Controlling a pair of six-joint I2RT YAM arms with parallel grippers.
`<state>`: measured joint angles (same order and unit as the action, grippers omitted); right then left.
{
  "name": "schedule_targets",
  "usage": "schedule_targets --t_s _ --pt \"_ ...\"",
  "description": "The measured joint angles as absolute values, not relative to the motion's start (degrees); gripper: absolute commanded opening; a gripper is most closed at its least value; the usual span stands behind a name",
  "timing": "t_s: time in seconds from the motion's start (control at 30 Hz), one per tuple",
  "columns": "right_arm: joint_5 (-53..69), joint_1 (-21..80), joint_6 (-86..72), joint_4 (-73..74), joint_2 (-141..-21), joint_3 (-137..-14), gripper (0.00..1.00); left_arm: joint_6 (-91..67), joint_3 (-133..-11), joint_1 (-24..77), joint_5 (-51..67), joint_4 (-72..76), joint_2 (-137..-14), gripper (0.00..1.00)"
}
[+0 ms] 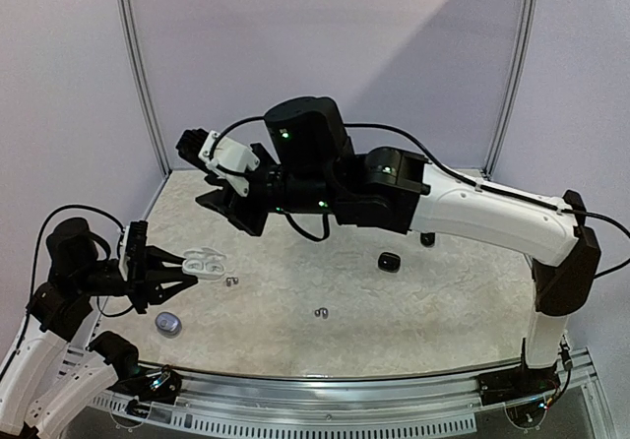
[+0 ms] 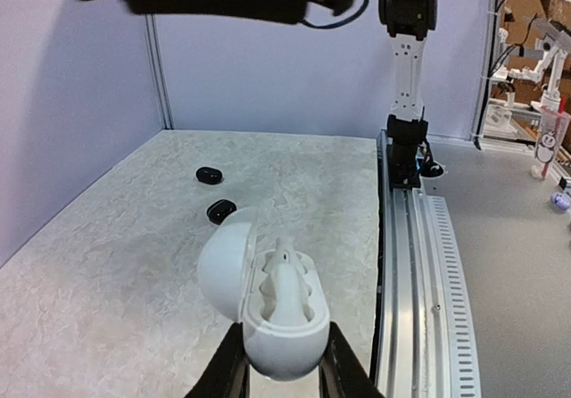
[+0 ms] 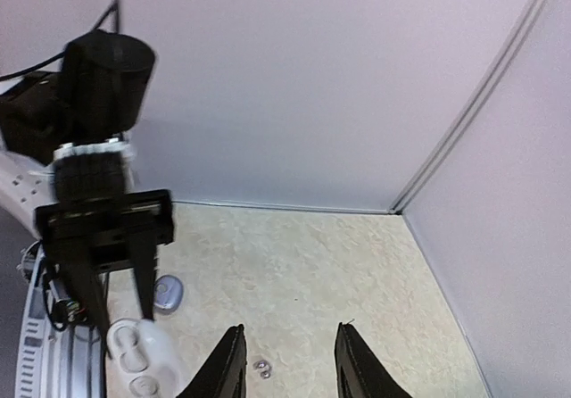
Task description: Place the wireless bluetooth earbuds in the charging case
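The left gripper (image 2: 283, 364) is clamped on the open white round plastic case (image 2: 281, 309); the right gripper (image 3: 290, 344) has its fingers apart

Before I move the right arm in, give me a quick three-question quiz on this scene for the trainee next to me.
1. True or false: the white charging case held by the left gripper has its lid shut.
2. Between the fingers of the right gripper there is: A) an earbud B) nothing C) a case lid
3. Fill in: the closed grey case lies on the table nearer the ____ arm's base.

Key: 1 false, the lid stands open. 2 B, the jaws are apart and empty, up off the table. 3 left.
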<state>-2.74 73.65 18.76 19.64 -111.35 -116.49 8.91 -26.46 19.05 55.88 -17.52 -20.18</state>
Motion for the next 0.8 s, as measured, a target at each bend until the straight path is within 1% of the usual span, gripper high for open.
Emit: schedule_targets --t_s 0.13,0.23,0.33,0.43,0.47,0.53,0.57,0.63,0.67,0.7,0.73,0.8 --pt "-5.1 73.0 17.1 22.3 -117.6 -123.0 0.32 11.5 -27.4 19.1 55.9 -19.1 -20.2 0.0" --pt "-1.1 73.1 17.7 24.9 -119.7 -122.6 0.32 12.2 -27.6 19.1 55.4 -19.3 -20.1 0.0" --pt "4.1 73.8 19.9 25.8 -119.3 -117.8 0.32 12.2 -27.6 19.1 54.4 -19.3 -20.1 0.0" --pt "5.7 74.0 21.1 23.5 -116.2 -110.6 0.32 12.1 -27.6 19.6 55.5 -20.9 -19.9 0.0" --pt "6.0 73.8 21.1 22.9 -114.7 -108.3 0.34 12.0 -27.6 19.7 55.5 -20.9 -19.9 0.0" --pt "5.7 73.7 21.3 21.5 -111.2 -104.5 0.45 11.9 -27.6 19.7 55.3 -20.8 -19.9 0.0" --pt "5.3 73.7 21.2 21.1 -109.9 -103.6 0.52 11.7 -27.6 19.7 55.1 -20.6 -19.9 0.0" --pt "4.4 73.5 20.8 20.3 -107.3 -102.8 0.71 11.3 -27.6 19.7 54.3 -20.0 -19.9 0.0" --pt "4.1 73.2 19.9 20.0 -106.6 -102.8 0.87 11.0 -27.6 19.7 54.1 -19.7 -19.9 0.0" --pt "4.2 73.0 19.6 19.5 -105.8 -102.8 0.97 10.7 -27.6 19.7 53.9 -19.4 -19.9 0.0" --pt "4.8 72.6 19.0 19.1 -105.3 -102.8 0.99 10.5 -27.6 19.7 53.8 -19.1 -19.9 0.0" --pt "6.7 71.2 18.1 19.1 -104.8 -102.8 0.99 10.0 -27.6 19.6 53.7 -18.7 -19.9 0.0"
